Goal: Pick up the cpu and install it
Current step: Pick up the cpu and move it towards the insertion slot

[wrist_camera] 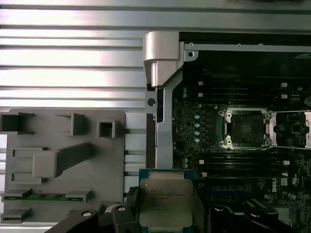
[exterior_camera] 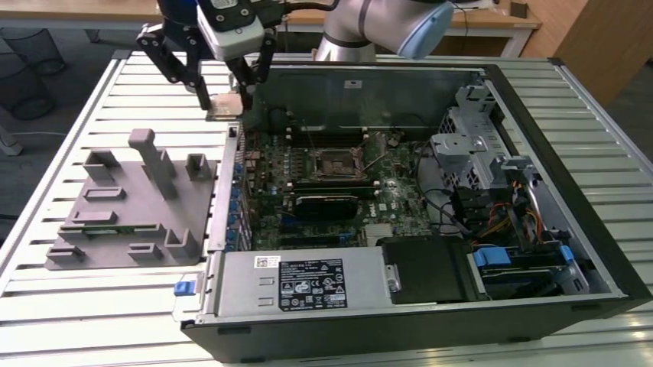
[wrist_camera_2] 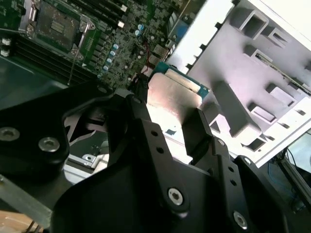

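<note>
The cpu (exterior_camera: 226,105) is a flat square chip with a pale metal top. It hangs in the air over the slatted table, just off the open computer case's far corner on the exterior view's left. My gripper (exterior_camera: 226,98) is shut on it, one black finger on each side edge. Both wrist views show the cpu (wrist_camera: 166,198) (wrist_camera_2: 170,94) between the black fingers (wrist_camera: 127,213) (wrist_camera_2: 138,114). The black square socket (exterior_camera: 335,163) (wrist_camera: 245,127) (wrist_camera_2: 58,22) lies on the green motherboard inside the case with nothing in it, its metal frame swung open.
A grey holder fixture (exterior_camera: 128,206) (wrist_camera: 63,160) with upright posts stands on the table beside the case, with a green memory stick (exterior_camera: 102,227) (wrist_camera: 46,196) in one slot. The case's walls (exterior_camera: 602,252), drive cage and cables ring the motherboard.
</note>
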Motion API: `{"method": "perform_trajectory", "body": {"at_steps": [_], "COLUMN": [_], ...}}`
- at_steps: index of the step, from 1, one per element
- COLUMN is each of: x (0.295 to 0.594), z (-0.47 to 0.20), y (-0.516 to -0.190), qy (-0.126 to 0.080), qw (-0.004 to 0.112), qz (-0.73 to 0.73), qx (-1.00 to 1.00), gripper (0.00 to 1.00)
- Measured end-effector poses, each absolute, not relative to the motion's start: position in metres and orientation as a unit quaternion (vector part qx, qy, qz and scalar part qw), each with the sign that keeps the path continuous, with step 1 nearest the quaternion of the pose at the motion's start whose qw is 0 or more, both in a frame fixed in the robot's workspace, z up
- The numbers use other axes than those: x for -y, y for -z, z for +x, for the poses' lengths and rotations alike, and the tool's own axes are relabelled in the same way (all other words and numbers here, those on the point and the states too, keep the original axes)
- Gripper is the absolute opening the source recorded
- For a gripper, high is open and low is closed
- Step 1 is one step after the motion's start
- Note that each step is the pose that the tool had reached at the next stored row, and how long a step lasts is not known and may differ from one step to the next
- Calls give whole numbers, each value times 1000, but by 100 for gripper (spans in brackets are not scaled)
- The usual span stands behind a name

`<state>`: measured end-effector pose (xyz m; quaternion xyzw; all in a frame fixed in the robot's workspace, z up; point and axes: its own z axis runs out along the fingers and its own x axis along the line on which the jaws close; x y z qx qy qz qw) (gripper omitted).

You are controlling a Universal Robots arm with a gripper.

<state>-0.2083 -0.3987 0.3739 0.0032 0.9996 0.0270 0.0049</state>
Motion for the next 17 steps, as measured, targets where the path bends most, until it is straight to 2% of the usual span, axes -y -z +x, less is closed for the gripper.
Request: {"method": "perform_trajectory", "body": {"at_steps": [17], "x": [399], "z": [-191], "y": [-373], "qy": [-27], "qw": [5], "qz": [3], "qx": [-1000], "gripper": [53]}}
